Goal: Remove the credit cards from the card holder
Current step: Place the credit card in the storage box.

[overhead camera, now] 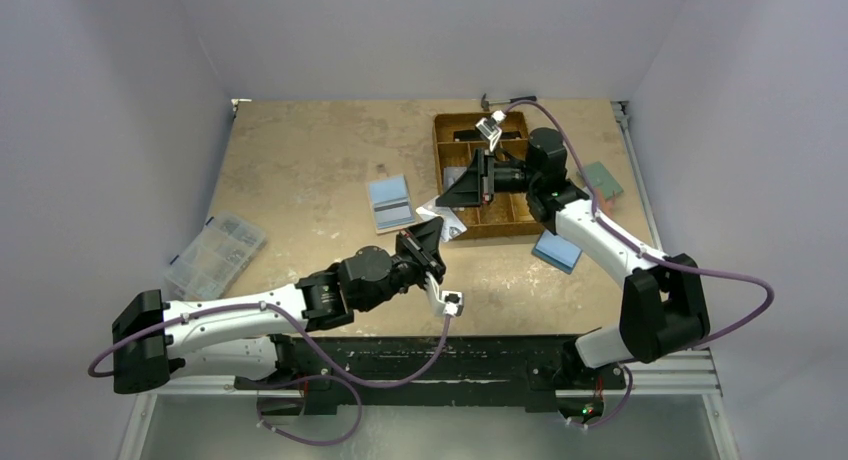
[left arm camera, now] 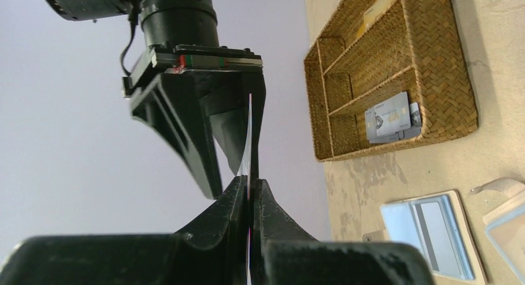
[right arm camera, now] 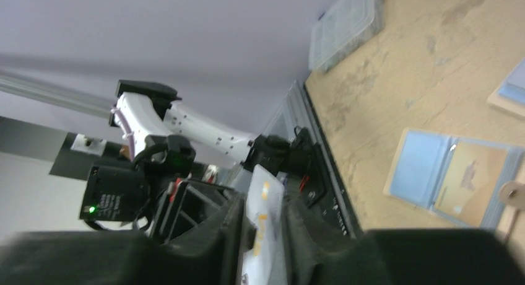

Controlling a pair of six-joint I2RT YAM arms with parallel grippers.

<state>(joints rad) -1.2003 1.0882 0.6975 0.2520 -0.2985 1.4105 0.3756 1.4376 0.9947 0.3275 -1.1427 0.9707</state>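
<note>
A thin greyish credit card [overhead camera: 445, 222] hangs in the air between both grippers. My left gripper [overhead camera: 432, 242] [left arm camera: 249, 181] is shut on one end of the card [left arm camera: 250, 133], which shows edge-on there. My right gripper [overhead camera: 452, 195] [right arm camera: 264, 218] has its jaws around the other end of the card [right arm camera: 267, 189]; one finger lies beside it and a gap shows on the other side. The tan card holder [overhead camera: 390, 202] [left arm camera: 430, 235] lies open on the table left of the grippers, blue and grey faces up. More cards [left arm camera: 390, 118] lie in the wicker tray.
The brown wicker tray [overhead camera: 508, 225] [left arm camera: 446, 62] sits behind the right gripper. A clear organiser box [overhead camera: 215, 252] [right arm camera: 347, 25] stands at the left. A blue flat piece [overhead camera: 557, 250] and a green one [overhead camera: 603, 180] lie beside the right arm.
</note>
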